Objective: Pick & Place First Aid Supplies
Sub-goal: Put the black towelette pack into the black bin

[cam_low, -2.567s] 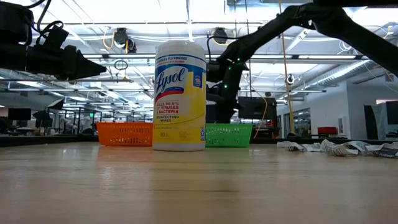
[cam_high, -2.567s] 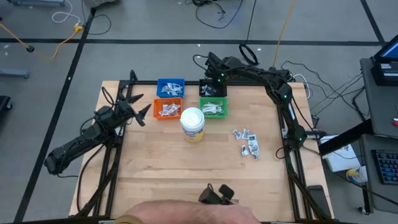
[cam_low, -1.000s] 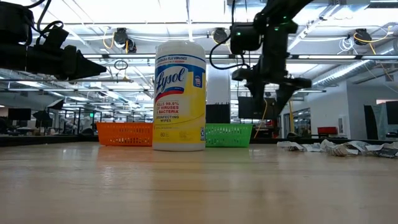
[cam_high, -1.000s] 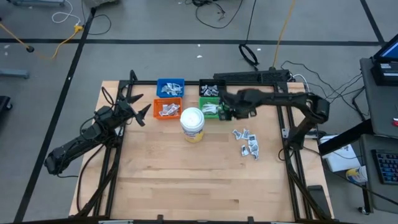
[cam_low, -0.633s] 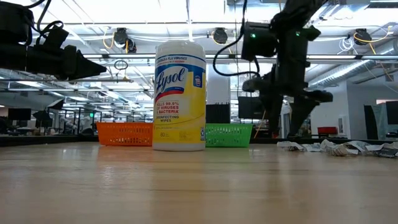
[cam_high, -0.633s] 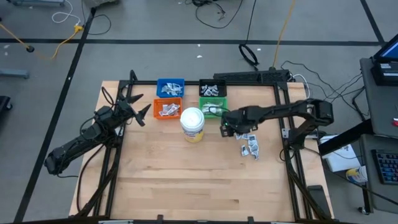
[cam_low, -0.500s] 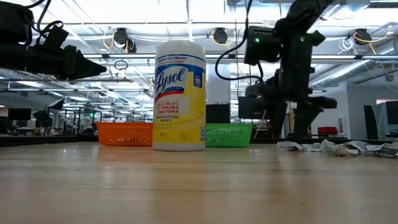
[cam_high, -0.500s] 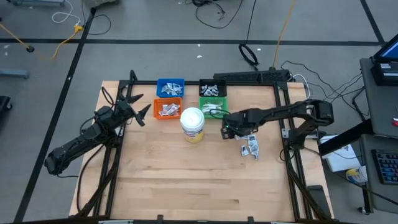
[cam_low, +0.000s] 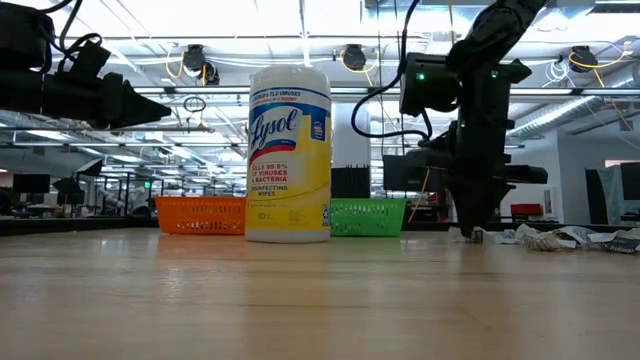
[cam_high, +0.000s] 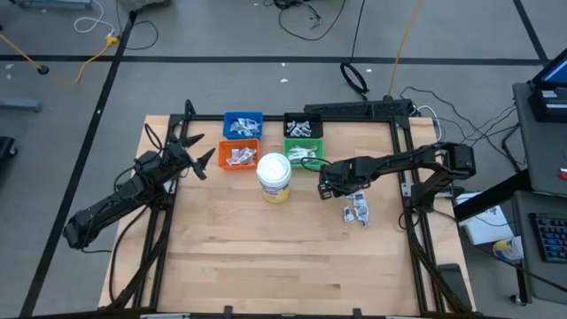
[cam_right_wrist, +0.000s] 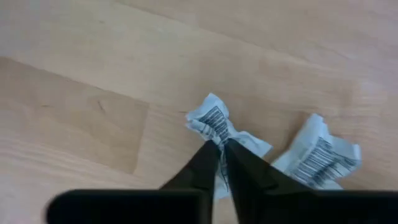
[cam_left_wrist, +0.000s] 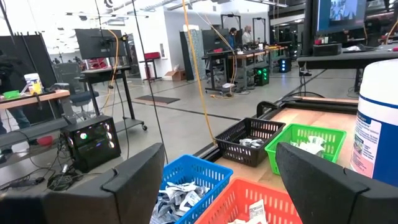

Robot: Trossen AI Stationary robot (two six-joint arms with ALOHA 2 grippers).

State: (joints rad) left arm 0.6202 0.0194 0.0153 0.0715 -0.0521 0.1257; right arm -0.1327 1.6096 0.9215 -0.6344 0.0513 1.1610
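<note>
Only the right wrist view showed the grip: the right claw (cam_right_wrist: 222, 151) had its tips pinched almost together on a crumpled white packet (cam_right_wrist: 214, 122) lying on the worktop (cam_right_wrist: 74, 93), a second packet (cam_right_wrist: 320, 155) just beside it. From above, the right arm reached in from the worktop's right edge, its claw (cam_high: 331, 188) down at the loose packets (cam_high: 357, 208). The left claw (cam_high: 200, 157) hung wide open and empty near the left edge.
</note>
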